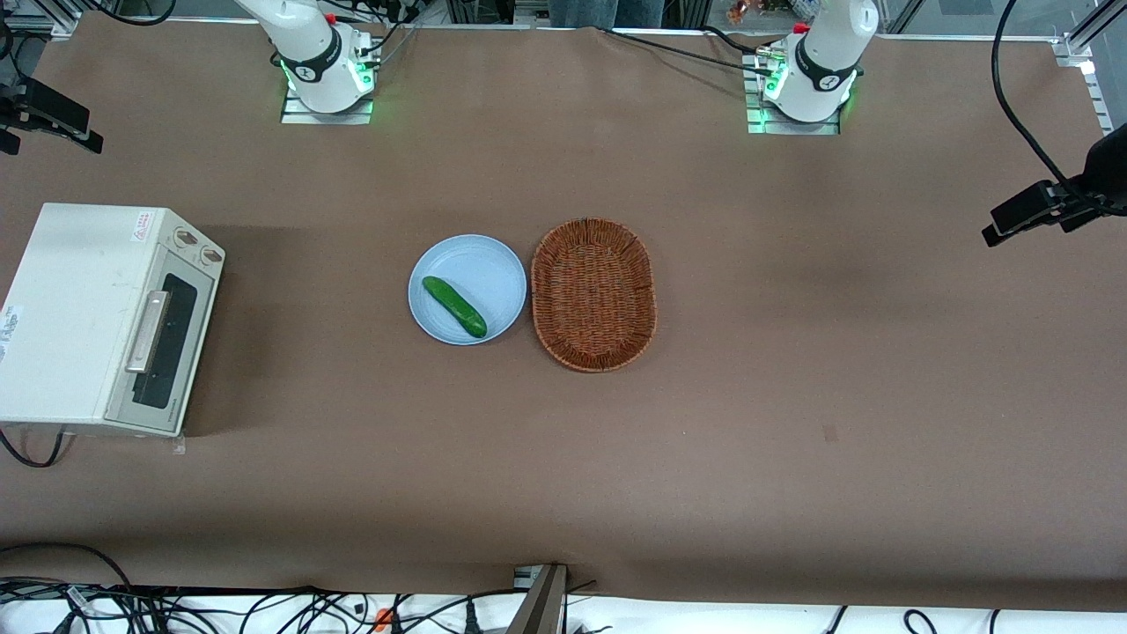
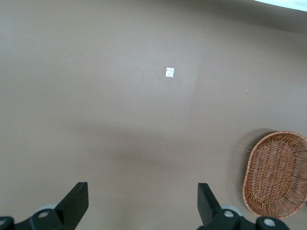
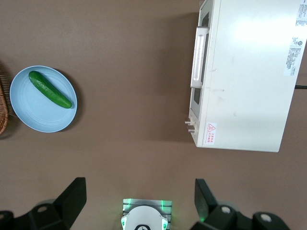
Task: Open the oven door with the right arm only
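Oven (image 1: pixel 97 317): it is set at the working arm's end of the table, with its front turned toward the plate and basket, so the door can be reached from the middle of the table.
Oven door (image 1: pixel 163 348): it is seen shut, flat against the box. The job is judged as not yet begun.
Handle (image 3: pixel 198 57): a long silver bar is fixed along the door, likely so it can be hooked and pulled.
Gripper (image 3: pixel 139 196): it is held high above the table, well apart from the oven. Its fingers are spread wide and nothing is held.
Plate (image 1: pixel 467 288): a cucumber (image 1: pixel 453 305) is laid on it, just beside the basket (image 1: pixel 593 294). They are not needed here.
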### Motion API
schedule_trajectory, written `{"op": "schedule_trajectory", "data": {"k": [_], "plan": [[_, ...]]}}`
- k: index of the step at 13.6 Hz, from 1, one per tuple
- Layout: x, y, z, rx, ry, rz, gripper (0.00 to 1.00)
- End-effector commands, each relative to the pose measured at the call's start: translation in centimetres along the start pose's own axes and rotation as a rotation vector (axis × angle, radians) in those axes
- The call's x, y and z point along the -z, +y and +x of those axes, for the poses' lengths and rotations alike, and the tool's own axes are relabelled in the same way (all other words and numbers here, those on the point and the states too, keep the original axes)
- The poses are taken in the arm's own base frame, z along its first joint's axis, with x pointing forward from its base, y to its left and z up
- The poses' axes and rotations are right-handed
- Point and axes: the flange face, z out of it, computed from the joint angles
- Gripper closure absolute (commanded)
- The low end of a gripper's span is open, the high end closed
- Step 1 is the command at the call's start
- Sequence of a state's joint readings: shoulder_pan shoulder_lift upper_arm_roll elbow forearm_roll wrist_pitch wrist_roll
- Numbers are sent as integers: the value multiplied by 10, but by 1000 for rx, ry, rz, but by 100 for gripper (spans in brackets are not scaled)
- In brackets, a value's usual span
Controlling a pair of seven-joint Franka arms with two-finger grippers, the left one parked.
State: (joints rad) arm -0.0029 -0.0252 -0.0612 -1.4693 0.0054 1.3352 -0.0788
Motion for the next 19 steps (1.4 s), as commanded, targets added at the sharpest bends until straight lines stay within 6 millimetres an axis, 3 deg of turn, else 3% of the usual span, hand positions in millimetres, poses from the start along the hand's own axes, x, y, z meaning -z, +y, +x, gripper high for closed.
{"op": "schedule_trajectory", "data": {"k": [1,14,17,19], "plan": [[0,1,0,-1,-12,-14,0],[-2,-7,1,14,-18,-15,0],[-14,-15,11,30,-46,-17,0],[-36,-27,23,38,-93,-17,0]]}}
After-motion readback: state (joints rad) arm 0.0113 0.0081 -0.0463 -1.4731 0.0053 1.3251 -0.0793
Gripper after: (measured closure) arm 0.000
